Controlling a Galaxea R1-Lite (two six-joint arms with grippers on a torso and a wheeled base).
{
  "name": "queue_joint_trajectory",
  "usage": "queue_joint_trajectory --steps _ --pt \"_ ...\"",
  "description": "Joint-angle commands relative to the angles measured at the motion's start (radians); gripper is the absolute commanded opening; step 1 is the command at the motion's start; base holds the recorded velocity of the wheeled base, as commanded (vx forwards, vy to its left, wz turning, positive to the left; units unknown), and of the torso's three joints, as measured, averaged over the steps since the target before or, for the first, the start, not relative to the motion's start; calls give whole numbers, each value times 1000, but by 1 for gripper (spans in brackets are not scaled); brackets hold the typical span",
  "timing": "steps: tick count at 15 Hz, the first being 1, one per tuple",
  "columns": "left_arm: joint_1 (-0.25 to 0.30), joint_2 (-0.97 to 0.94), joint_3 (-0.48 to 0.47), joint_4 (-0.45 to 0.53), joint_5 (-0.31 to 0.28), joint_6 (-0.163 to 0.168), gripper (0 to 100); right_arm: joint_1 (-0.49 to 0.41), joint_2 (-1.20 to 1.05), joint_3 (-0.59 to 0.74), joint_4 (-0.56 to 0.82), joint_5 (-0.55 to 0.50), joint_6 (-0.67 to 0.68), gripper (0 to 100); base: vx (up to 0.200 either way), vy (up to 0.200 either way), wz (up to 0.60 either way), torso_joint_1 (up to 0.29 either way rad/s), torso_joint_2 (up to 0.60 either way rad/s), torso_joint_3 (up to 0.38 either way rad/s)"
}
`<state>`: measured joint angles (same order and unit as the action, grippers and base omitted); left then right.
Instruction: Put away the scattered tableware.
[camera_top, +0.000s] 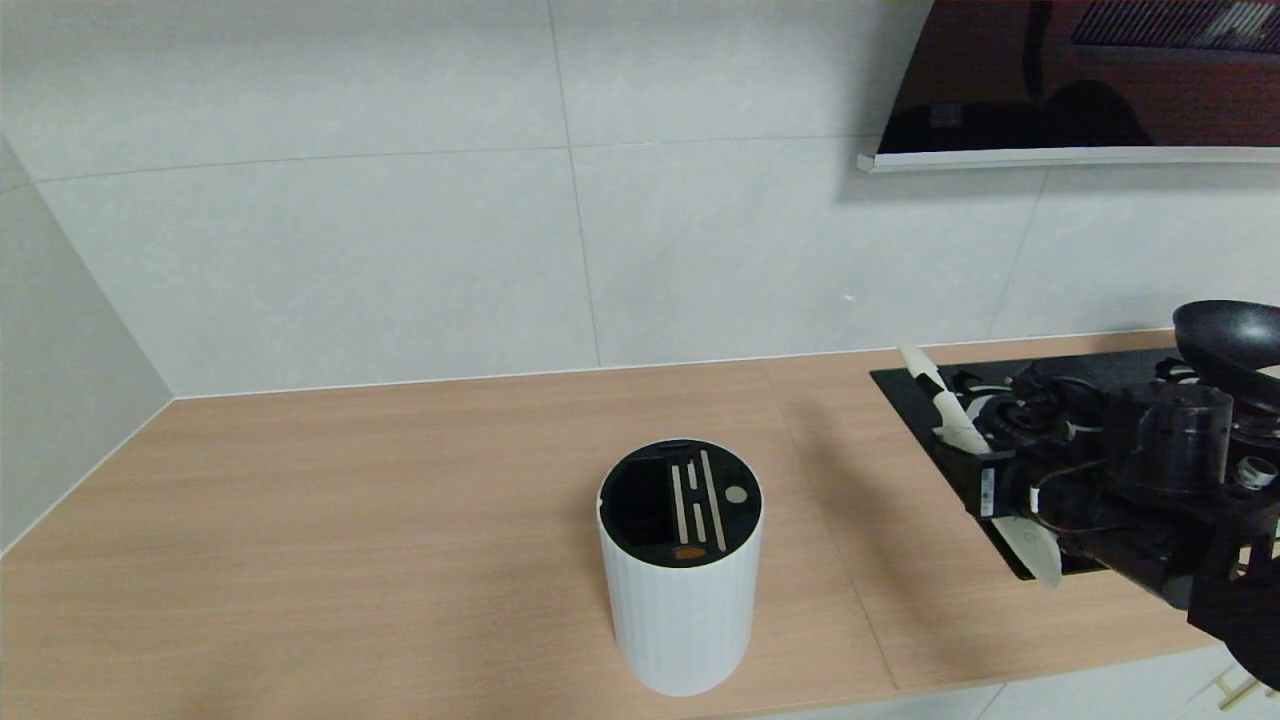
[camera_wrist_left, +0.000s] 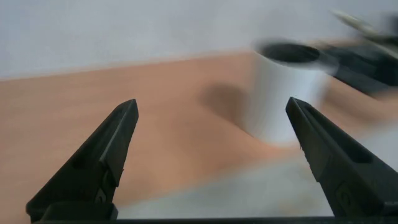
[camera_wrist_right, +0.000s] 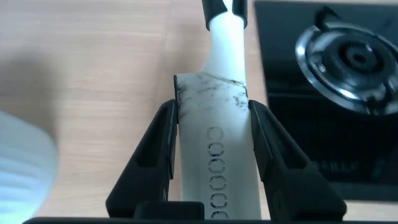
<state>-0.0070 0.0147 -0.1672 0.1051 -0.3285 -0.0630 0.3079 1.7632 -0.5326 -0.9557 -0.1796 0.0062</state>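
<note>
A: While the right gripper (camera_wrist_right: 211, 112) clamps the white knife (camera_wrist_right: 214, 155) across its flat blade, handle jutting past the fingertips, how will it handle?
B: Likely light, stiff, slick, brittle; keep to the flats. Slotted holder (camera_top: 680, 560) stands well off to its left

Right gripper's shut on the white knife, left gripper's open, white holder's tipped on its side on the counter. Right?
Not quite. The white holder stands upright on the counter with its slotted top facing up, as the head view shows. The rest holds: the right gripper is shut on the white knife, and the left gripper is open.
</note>
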Motion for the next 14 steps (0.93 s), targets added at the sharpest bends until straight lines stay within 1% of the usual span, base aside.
queue_joint_trajectory --steps 1,2,3,4,5,6,7,8,9,11,12,13,14 --pt "-2 67 -69 19 -73 -18 100 77 -36 -179 126 0 -14 0 0 0 0 0 0 0" --pt "-2 96 -92 18 -116 -41 100 111 -36 -210 137 -1 -14 0 0 0 0 0 0 0" --pt "-2 110 -107 18 -136 -58 100 128 -37 -227 137 -3 -14 0 0 0 0 0 0 0" --pt "-2 202 -192 18 -218 -104 100 188 -65 -287 153 -21 -14 0 0 0 0 0 0 0" --pt "-2 265 -230 18 -250 -107 100 204 -77 -307 178 -28 -14 0 0 0 0 0 0 0" --pt "-2 392 -308 16 -294 -106 100 229 -108 -310 221 -32 -12 0 0 0 0 0 0 0" --pt "-2 462 -350 16 -310 -104 100 232 -123 -308 230 -32 -11 0 0 0 0 0 0 0" --pt "-2 561 -406 2 -317 -92 100 235 -137 -310 233 -34 5 0 0 0 0 0 0 0" --pt "-16 653 -454 -35 -319 -92 100 250 -142 -310 233 -34 11 0 0 0 0 0 0 0" --pt "-85 808 -508 -122 -313 -98 100 290 -157 -307 233 -34 28 0 0 0 0 0 0 0" --pt "-114 883 -525 -180 -313 -118 100 324 -157 -305 233 -35 32 0 0 0 0 0 0 0" --pt "-157 953 -532 -245 -313 -138 100 356 -156 -300 233 -38 32 0 0 0 0 0 0 0" --pt "-220 1021 -545 -305 -307 -153 100 381 -149 -299 233 -49 32 0 0 0 0 0 0 0"
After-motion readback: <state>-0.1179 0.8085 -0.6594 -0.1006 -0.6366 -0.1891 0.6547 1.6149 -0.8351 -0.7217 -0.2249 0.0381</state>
